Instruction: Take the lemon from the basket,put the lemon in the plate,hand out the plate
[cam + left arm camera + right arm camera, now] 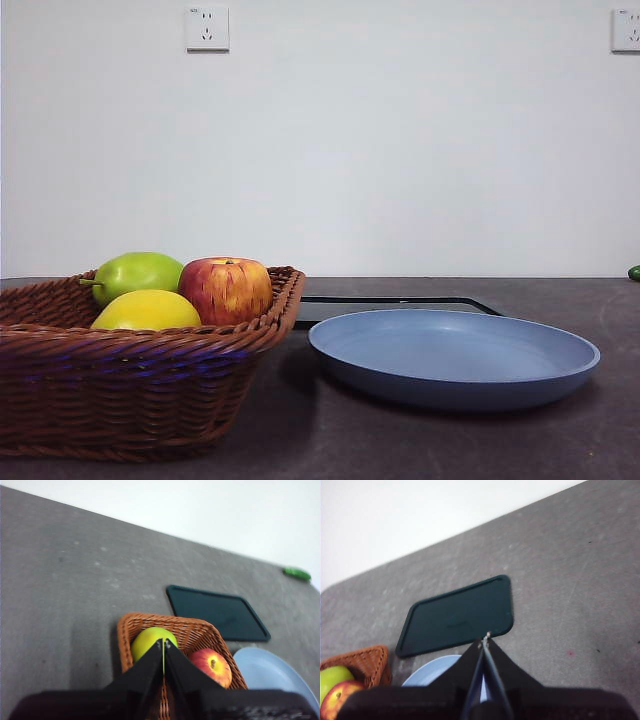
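Wicker basket (120, 385) stood nearest, holding the lemon (146, 311) in front, green fruit (136, 273) and apple (226, 289) behind, blue plate (455, 356) just beside it, black tray (457, 615) beyond, left gripper (163, 642) and right gripper (485, 639) hung above, jaws pressed together, both empty.

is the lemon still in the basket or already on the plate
In the basket. The lemon sits inside the basket beside the green fruit and apple; the blue plate holds nothing.
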You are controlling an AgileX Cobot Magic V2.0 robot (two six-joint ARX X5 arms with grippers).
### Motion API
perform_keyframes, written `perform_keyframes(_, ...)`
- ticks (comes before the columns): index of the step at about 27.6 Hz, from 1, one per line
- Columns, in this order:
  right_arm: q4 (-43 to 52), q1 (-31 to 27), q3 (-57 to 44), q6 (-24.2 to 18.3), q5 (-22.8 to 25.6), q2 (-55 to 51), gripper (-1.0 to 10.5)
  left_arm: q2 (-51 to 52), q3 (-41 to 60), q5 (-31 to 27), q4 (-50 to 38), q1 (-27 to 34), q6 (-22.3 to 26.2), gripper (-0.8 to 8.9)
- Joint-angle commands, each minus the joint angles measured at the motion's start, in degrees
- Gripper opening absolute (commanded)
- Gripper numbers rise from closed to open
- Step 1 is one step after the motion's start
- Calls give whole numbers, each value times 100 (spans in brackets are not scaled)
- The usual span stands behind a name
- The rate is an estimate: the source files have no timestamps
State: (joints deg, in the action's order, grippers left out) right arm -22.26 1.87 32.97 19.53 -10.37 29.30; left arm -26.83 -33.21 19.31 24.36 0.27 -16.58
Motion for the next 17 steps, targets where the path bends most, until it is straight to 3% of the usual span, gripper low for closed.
perform_keyframes(1,-282,7,501,-444,-26,461,6,-496,-535,221,157,4,595,6)
perform_keyframes(9,-1412,7,1683,-1344,-55,1733,6,-1930,-1711,1213,1215,0,1161,6)
perform_keyframes(12,-1884,7,2076,-1707,-481,2253,6,-2448,-2015,1279,1757,-72,1364,6)
perform_keyframes(17,-2024,7,2153,-1744,-774,2747,56,-2634,-2050,1268,1969,-328,1364,48)
